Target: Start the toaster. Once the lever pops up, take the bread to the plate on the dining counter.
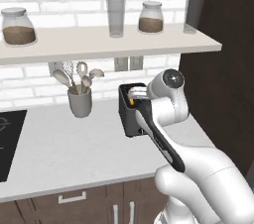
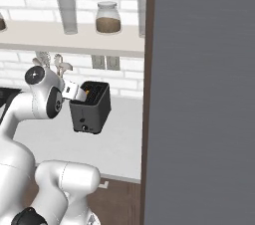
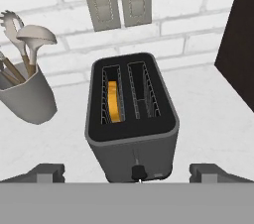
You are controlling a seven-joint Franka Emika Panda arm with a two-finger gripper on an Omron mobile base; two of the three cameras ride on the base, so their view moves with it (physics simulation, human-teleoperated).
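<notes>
The toaster (image 3: 131, 124) is a dark grey box with two slots, standing on the grey counter against the brick wall. The bread (image 3: 115, 101) sits sunk in its left slot, showing its golden-orange crust; the right slot is empty. A small black knob (image 3: 138, 171) sits low on the toaster's front. My gripper (image 3: 129, 173) hovers just above and in front of the toaster, open wide, with one fingertip (image 3: 47, 172) on each side and nothing between them. From the base, the hand (image 2: 74, 91) reaches the toaster (image 2: 91, 108) at its top edge. The plate and the dining counter are out of view.
A grey cup of utensils (image 3: 25, 94) stands left of the toaster. Two wall outlets (image 3: 119, 0) are behind it. A shelf (image 1: 99, 44) with jars and glasses hangs overhead. A tall dark cabinet side (image 1: 223, 69) closes off the right. A black cooktop (image 1: 7, 139) lies at far left.
</notes>
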